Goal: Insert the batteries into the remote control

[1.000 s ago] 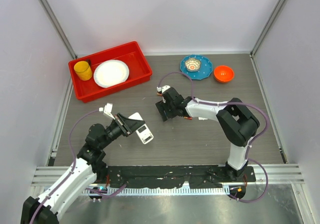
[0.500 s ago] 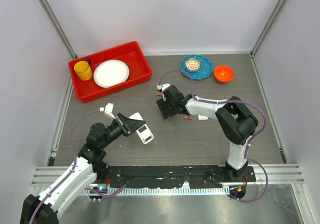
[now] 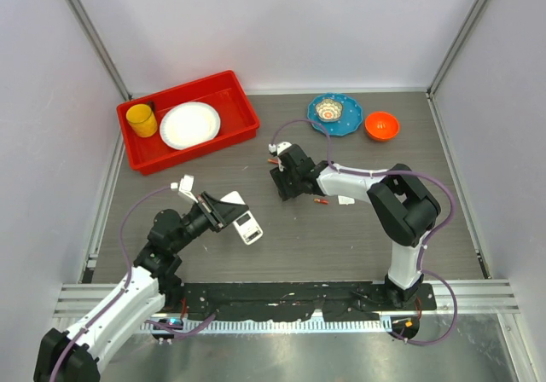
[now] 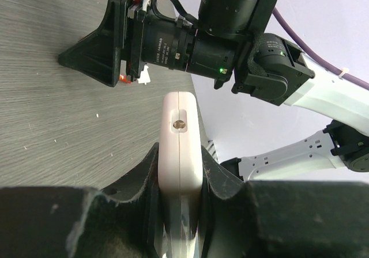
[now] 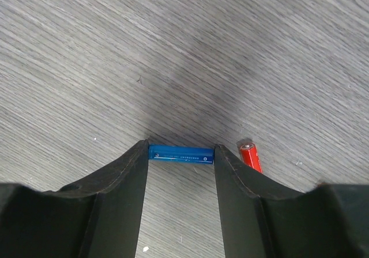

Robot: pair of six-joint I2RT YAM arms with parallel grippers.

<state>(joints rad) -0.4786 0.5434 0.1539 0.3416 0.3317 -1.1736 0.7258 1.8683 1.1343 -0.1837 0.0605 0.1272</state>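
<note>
Right gripper [image 5: 181, 148] pinches small blue cylindrical battery [image 5: 181, 154] end-to-end on grey wood-grain table [image 5: 86, 50], lower centre of frame; it's likely light, rigid and slick, so a mid-barrel grip looks safer; left gripper [image 4: 180, 154] clamps white plastic remote [image 4: 180, 114].

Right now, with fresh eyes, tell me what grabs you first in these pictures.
The bright red tray at the far left, holding a yellow cup and a white plate, catches the eye first. Nearer the bases, the left gripper clamps the remote control. In the middle, the right gripper pinches a blue battery end to end on the grey table, with a red battery just beside it.
</note>
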